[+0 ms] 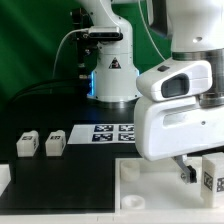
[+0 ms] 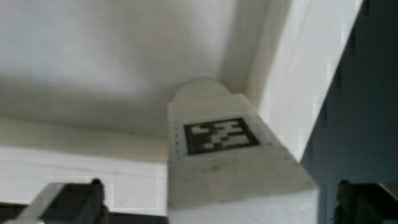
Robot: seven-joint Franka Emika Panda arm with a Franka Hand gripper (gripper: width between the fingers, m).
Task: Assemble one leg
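A white leg (image 2: 222, 150) with a black-and-white tag stands in a corner of the large white panel (image 2: 89, 70), against its raised rim. My gripper (image 2: 217, 205) is open, with a dark finger (image 2: 71, 202) on each side of the leg and a gap between each finger and the leg. In the exterior view the same leg (image 1: 213, 172) shows at the right edge, beside the gripper (image 1: 198, 172) under the white arm. Two more legs (image 1: 27, 144) (image 1: 54, 144) lie on the black table at the exterior view's left.
The marker board (image 1: 110, 132) lies mid-table in front of the robot's base (image 1: 112, 80). The white panel (image 1: 130, 185) fills the near right part of the exterior view. A green backdrop stands behind.
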